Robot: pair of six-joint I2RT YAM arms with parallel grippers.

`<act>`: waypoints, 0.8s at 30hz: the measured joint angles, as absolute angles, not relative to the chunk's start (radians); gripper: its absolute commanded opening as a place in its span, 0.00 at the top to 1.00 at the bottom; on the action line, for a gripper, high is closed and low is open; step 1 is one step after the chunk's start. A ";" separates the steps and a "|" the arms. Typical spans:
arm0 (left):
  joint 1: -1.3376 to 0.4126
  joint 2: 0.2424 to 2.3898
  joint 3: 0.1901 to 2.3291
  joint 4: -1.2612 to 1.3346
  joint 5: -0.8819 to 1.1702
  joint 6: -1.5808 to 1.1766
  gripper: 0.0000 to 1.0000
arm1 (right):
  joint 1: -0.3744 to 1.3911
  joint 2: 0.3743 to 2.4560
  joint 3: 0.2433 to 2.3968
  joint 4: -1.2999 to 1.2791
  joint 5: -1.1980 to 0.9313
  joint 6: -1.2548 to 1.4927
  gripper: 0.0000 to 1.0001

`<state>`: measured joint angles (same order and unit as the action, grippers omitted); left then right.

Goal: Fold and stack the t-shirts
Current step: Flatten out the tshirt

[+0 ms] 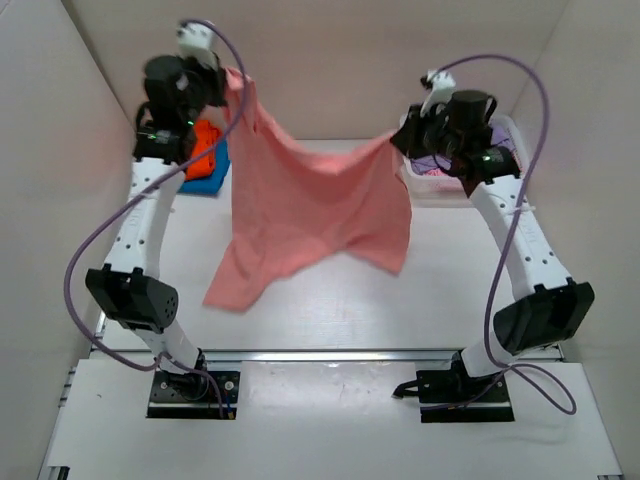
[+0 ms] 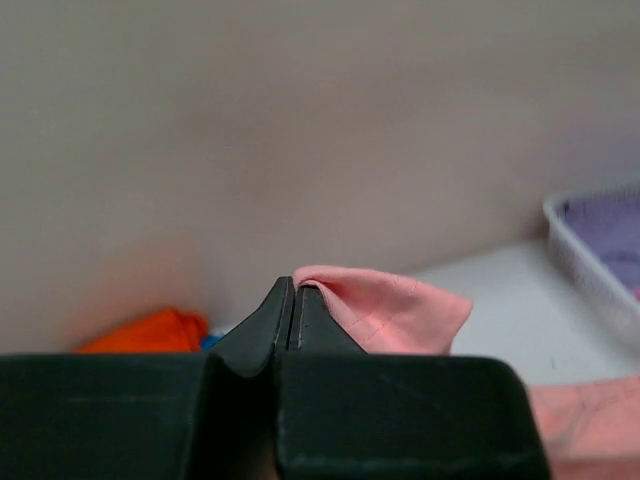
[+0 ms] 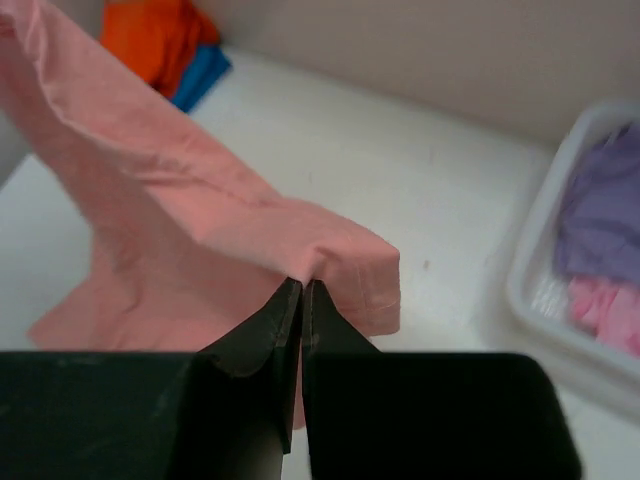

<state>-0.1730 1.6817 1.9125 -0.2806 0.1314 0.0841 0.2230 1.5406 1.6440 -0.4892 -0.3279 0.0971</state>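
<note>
Top external: salmon-pink t-shirt (image 1: 310,210) hangs stretched between arms; left gripper (image 2: 291,288) and right gripper (image 3: 302,287) both pinch its edges.

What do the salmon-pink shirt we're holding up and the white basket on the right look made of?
The salmon-pink t-shirt looks like thin, soft, matte cloth, probably cotton knit: it drapes and creases freely, and a stitched hem shows in the wrist views. The white mesh basket looks like rigid, smooth plastic, judging by its moulded ribbed wall.
</note>
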 measured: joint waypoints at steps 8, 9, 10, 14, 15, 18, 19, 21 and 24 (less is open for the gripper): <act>-0.087 1.357 1.855 -0.195 0.197 0.009 0.99 | 0.092 1.370 1.712 -0.437 -0.395 0.072 1.00; -0.096 1.290 1.766 -0.172 0.209 -0.001 0.98 | 0.072 1.355 1.662 -0.437 -0.413 0.078 1.00; -0.104 1.213 1.655 -0.141 0.219 -0.014 0.95 | 0.057 1.338 1.595 -0.424 -0.430 0.083 1.00; -0.117 0.964 1.181 -0.083 0.207 -0.086 0.87 | 0.070 1.301 1.272 -0.429 -0.466 0.115 0.99; -0.128 0.913 1.064 -0.092 0.194 -0.105 0.81 | 0.081 1.296 1.172 -0.440 -0.470 0.136 0.92; -0.185 0.788 0.741 -0.193 0.138 -0.195 0.56 | 0.133 1.223 0.848 -0.492 -0.484 0.215 0.47; -0.210 0.748 0.659 -0.239 0.121 -0.233 0.52 | 0.150 1.180 0.766 -0.521 -0.487 0.241 0.39; -0.256 0.666 0.541 -0.306 0.107 -0.298 0.51 | 0.179 1.071 0.645 -0.578 -0.497 0.291 0.31; -0.314 0.523 0.435 -0.360 0.081 -0.402 0.47 | 0.131 0.901 0.574 -0.609 -0.503 0.349 0.30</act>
